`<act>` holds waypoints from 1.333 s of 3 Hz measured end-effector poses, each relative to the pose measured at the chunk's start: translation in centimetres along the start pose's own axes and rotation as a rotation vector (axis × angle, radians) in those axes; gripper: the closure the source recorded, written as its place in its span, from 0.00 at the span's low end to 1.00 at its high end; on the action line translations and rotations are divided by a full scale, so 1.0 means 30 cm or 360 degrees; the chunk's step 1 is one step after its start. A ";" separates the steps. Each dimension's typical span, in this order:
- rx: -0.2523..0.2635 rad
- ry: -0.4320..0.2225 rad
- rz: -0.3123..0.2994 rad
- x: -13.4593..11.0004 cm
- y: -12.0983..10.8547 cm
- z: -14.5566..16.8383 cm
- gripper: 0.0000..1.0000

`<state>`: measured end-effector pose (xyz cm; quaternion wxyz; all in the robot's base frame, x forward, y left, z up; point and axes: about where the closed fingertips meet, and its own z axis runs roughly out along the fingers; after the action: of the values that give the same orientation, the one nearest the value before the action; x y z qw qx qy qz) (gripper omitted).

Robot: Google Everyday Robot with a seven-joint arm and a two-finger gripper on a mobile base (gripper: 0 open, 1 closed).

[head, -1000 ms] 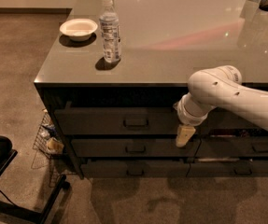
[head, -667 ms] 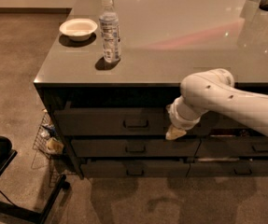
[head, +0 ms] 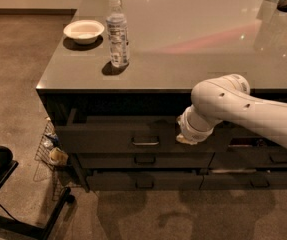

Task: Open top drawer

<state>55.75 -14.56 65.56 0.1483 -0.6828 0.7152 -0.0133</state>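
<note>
The top drawer (head: 108, 134) is the wide dark grey front just under the countertop, with a small bar handle (head: 145, 141) at its middle. A thin strip of its interior shows. My gripper (head: 185, 138) is at the end of the white arm (head: 243, 106), which reaches in from the right. It is low against the drawer front, just right of the handle and about level with it. The wrist hides most of it.
A water bottle (head: 117, 32) and a white bowl (head: 84, 31) stand on the grey countertop (head: 193, 39) near its left end. Shallower drawers (head: 144, 160) lie below, and narrower ones (head: 278, 158) to the right. A wire basket (head: 50, 151) and a black chair base (head: 3, 184) are on the floor at left.
The arm has swung left and the gripper has stayed at about the same height, closer to the handle.
</note>
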 end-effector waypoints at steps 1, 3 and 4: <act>0.0000 0.0000 0.0000 -0.002 -0.002 -0.008 1.00; 0.0000 0.0000 0.0000 -0.003 -0.004 -0.016 1.00; 0.0000 0.0000 0.0000 -0.004 -0.004 -0.018 1.00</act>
<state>55.75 -14.56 66.13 0.1483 -0.6828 0.7153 -0.0133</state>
